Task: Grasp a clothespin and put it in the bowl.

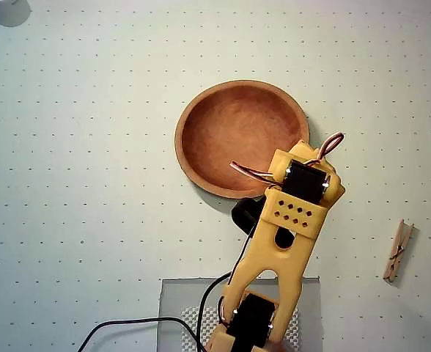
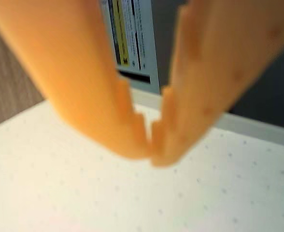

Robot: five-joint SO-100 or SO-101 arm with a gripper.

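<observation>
The reddish-brown wooden bowl (image 1: 201, 125) lies empty on the dotted white table, just above the middle of the overhead view. A light wooden clothespin (image 1: 397, 251) lies flat near the right edge, well apart from the bowl. The orange arm (image 1: 289, 220) reaches up from the bottom, and its upper joint overlaps the bowl's lower right rim. Its fingers are hidden under the arm in this view. In the wrist view my gripper (image 2: 151, 154) is shut, tips touching, with nothing between them. It hangs above bare table, and neither bowl nor clothespin shows there.
The arm's grey base plate (image 1: 179, 301) sits at the bottom edge with a black cable (image 1: 127, 326) running left. A white object (image 1: 6, 9) is at the top left corner. Beyond the table's far edge, the wrist view shows a panel with a yellow label (image 2: 125, 38).
</observation>
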